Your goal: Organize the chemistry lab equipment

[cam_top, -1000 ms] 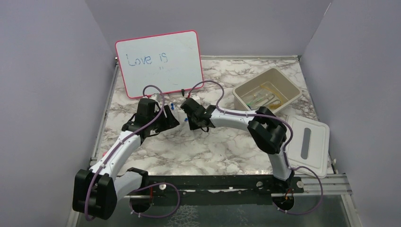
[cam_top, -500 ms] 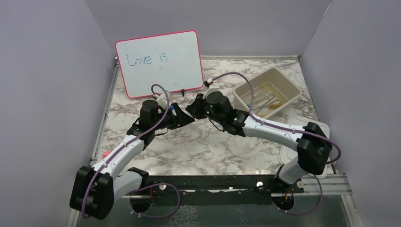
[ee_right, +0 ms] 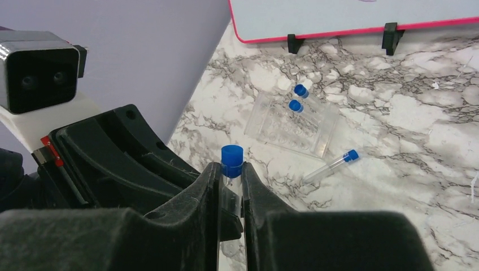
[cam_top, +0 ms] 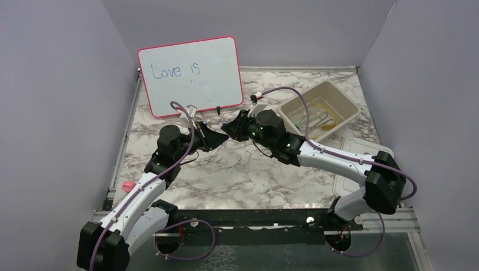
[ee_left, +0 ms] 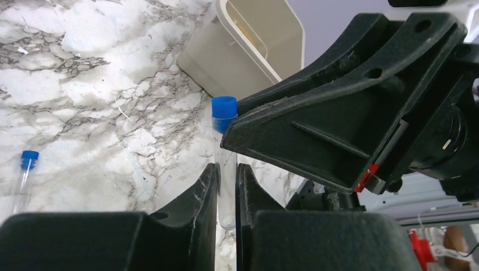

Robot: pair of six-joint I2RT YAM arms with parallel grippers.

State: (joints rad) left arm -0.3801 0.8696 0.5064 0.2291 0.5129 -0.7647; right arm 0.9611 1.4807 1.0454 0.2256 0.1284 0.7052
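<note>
A clear tube with a blue cap [ee_left: 226, 149] is held above the marble table between both arms. My left gripper [ee_left: 227, 169] is shut on its lower body. My right gripper [ee_right: 231, 169] is shut on it just under the blue cap [ee_right: 232, 153]. In the top view the left gripper [cam_top: 216, 136] and right gripper [cam_top: 230, 130] meet tip to tip in front of the whiteboard. A clear rack [ee_right: 291, 127] with two capped tubes lies on the table, and a loose tube [ee_right: 330, 165] lies beside it.
The pink-framed whiteboard [cam_top: 192, 73] leans at the back left. The beige tub [cam_top: 345, 106], with items inside, stands at the back right, its lid [cam_top: 379, 169] flat on the table nearer the right arm. A small pink object [cam_top: 128, 185] lies by the table's left edge.
My left gripper has closed on the tube that the right gripper holds. The left wrist has swung right and forward, and the right arm has risen and turned.
</note>
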